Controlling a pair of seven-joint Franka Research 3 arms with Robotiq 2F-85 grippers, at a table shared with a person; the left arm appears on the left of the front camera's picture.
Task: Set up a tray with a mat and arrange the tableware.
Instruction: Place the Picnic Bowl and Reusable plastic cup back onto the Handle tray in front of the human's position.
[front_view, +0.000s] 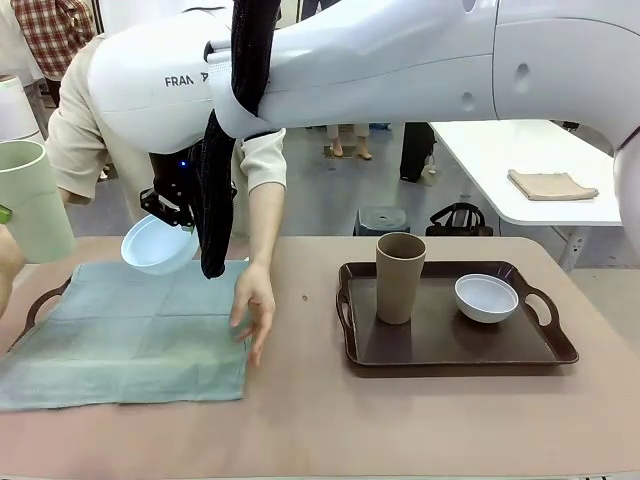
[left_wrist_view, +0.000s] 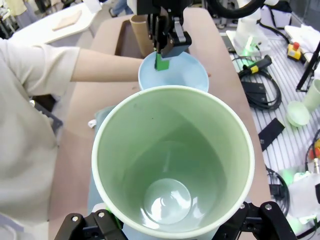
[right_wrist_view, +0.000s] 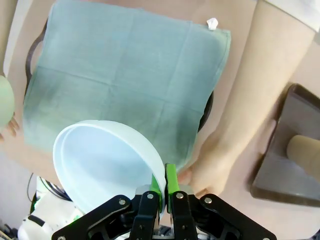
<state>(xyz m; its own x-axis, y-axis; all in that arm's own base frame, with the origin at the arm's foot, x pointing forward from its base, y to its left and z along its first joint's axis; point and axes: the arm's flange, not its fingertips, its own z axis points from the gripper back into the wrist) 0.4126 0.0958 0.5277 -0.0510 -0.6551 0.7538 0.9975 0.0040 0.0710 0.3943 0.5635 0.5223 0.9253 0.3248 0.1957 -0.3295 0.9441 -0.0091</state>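
My left gripper (left_wrist_view: 172, 226) is shut on the pale green tumbler (left_wrist_view: 172, 160), which hangs upright at the far left (front_view: 35, 200) above the table. My right gripper (right_wrist_view: 165, 187), reaching across from the right, is shut on the rim of the light blue bowl (right_wrist_view: 105, 162). The bowl is tilted above the far edge of the mat (front_view: 155, 243). The grey-green mat (front_view: 130, 340) lies spread over a tray whose handle (front_view: 45, 297) sticks out at the left. A person's hand (front_view: 255, 310) hangs just beside the mat's right edge. The brown tumbler (front_view: 400, 277) and white bowl (front_view: 486, 297) stand on a second, brown tray (front_view: 450, 350).
The person leans over the far side of the table, one forearm (right_wrist_view: 240, 100) stretched along the mat's right side. A white side table (front_view: 520, 160) with a folded cloth stands behind on the right. Bare tabletop lies between the two trays and along the front edge.
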